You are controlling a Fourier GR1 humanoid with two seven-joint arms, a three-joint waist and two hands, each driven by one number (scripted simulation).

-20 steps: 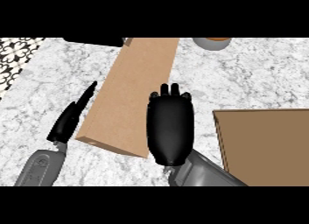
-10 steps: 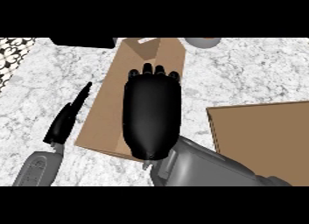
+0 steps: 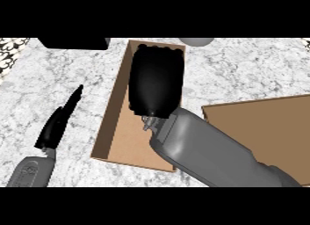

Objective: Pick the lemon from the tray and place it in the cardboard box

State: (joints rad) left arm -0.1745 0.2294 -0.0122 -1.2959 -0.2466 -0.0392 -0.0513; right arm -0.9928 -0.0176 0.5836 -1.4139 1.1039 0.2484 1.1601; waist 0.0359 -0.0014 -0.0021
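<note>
No lemon shows anywhere in the head view. A long brown open container (image 3: 115, 132) with low walls lies in the middle of the marble counter. A wider brown container (image 3: 274, 127) sits to its right; I cannot tell which one is the tray and which the cardboard box. My right hand (image 3: 156, 83) stretches palm down over the long container's far half, fingers curled closed, and hides what lies under it. My left hand (image 3: 59, 123) stands edge-on and open over the counter, left of the long container.
A black object (image 3: 73, 42) sits at the counter's far left. A grey round thing (image 3: 197, 41) stands at the far edge beyond the long container. Patterned tiles (image 3: 1, 57) run along the left side.
My right hand has moved forward and leftward, from the long container's near right side to over its far half. The left hand has hardly moved.
</note>
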